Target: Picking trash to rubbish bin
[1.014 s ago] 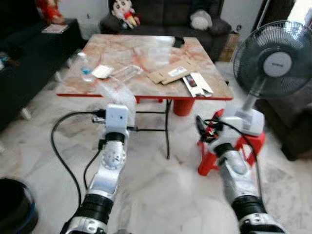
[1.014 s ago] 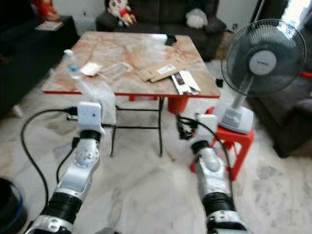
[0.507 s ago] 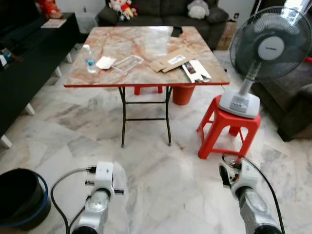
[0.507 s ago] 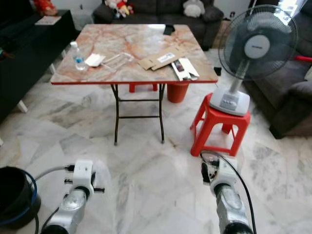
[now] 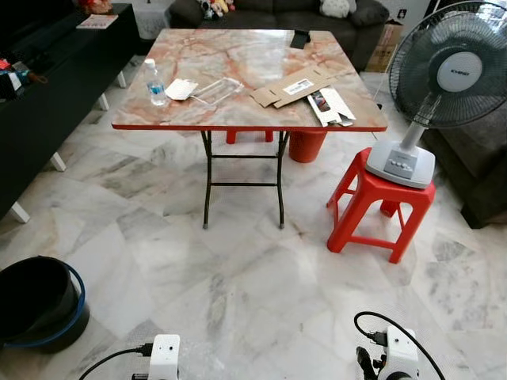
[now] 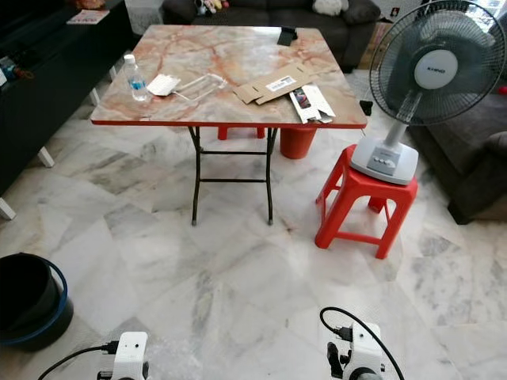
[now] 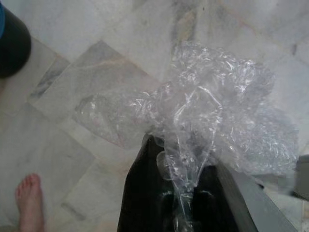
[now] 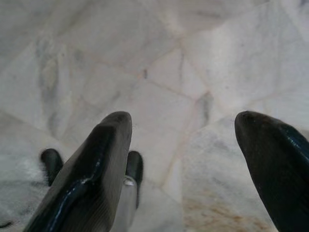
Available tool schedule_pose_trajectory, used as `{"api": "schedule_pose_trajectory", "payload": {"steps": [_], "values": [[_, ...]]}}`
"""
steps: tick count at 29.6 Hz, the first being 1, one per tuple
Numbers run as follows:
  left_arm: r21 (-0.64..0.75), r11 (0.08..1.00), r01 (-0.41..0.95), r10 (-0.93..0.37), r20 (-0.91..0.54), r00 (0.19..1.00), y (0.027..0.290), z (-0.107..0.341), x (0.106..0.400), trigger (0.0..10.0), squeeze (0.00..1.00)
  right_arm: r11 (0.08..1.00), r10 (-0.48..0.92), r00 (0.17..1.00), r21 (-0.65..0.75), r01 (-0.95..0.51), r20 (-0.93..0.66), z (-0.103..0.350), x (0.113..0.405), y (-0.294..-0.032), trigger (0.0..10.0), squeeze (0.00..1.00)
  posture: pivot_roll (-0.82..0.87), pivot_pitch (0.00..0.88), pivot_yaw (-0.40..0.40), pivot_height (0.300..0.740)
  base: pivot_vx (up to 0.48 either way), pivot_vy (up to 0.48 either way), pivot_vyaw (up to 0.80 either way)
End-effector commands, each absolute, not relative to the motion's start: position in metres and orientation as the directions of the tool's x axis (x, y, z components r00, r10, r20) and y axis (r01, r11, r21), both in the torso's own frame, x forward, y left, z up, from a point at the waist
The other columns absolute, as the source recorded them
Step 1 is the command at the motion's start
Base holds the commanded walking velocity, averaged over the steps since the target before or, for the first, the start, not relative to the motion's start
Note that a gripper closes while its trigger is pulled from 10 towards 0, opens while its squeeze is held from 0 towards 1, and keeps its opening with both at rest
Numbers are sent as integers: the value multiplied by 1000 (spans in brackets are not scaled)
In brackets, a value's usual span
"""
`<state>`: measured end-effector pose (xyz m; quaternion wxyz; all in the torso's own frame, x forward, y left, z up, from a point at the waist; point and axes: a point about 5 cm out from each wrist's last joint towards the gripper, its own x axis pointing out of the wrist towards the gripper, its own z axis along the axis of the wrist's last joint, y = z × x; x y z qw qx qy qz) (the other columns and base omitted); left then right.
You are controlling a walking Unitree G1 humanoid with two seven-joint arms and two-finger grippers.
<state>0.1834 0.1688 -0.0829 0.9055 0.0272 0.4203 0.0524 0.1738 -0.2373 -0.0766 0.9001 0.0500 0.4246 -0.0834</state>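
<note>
Left fingers (image 7: 181, 193): closed tight on a crumpled wad of clear bubble wrap (image 7: 207, 121), which billows out beyond the black tips above the floor.
Right fingers (image 8: 183, 159): spread wide, holding nothing, over bare marble.
Bin (image 5: 36, 305): round, black with a blue rim, on the floor at the robot's left, well apart from the desk.
Desk (image 5: 238, 67): square, glossy pink marble top with red edge, thin folding legs; it carries a water bottle (image 5: 155, 81), a clear tray (image 5: 214, 91), and flattened cardboard (image 5: 293, 85).
Floor (image 5: 238, 269): pale veined tiles, wide open between robot and desk.
Right side: fan (image 5: 447, 75) on a red stool (image 5: 384, 210).
Foot (image 7: 29, 200): a person's bare foot on the tiles.
</note>
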Motion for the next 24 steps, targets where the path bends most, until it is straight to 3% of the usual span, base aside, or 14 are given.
{"api": "schedule_pose_trajectory", "payload": {"steps": [1, 5, 12, 17, 24], "values": [[111, 988, -106, 153, -768, 622, 175, -85, 178, 10000, 0, 984, -111, 635, 3, 175, -765, -74, 178, -239, 10000, 0, -33, 89, -63, 740, 345, 0, 769], [118, 985, -122, 169, -761, 626, 177, -84, 180, 10000, 0, 979, -114, 637, 22, 202, -762, -73, 180, -240, 10000, 0, -33, 89, -63, 740, 368, 0, 631], [120, 984, -130, 176, -760, 626, 177, -84, 180, 10000, 0, 986, -106, 656, 7, 167, -747, -70, 186, -237, 10000, 0, -33, 88, -66, 740, 388, 0, 120], [123, 982, -142, 185, -754, 630, 177, -83, 181, 10000, 0, 988, -103, 653, -3, 153, -750, -71, 186, -236, 10000, 0, -33, 88, -66, 740, 394, 0, 775], [142, 970, -198, 243, -626, 741, 185, -65, 206, 10000, 0, 985, -85, 658, 36, 169, -748, -71, 186, -233, 10000, 0, -28, 90, -60, 740, 421, 0, 0]]}}
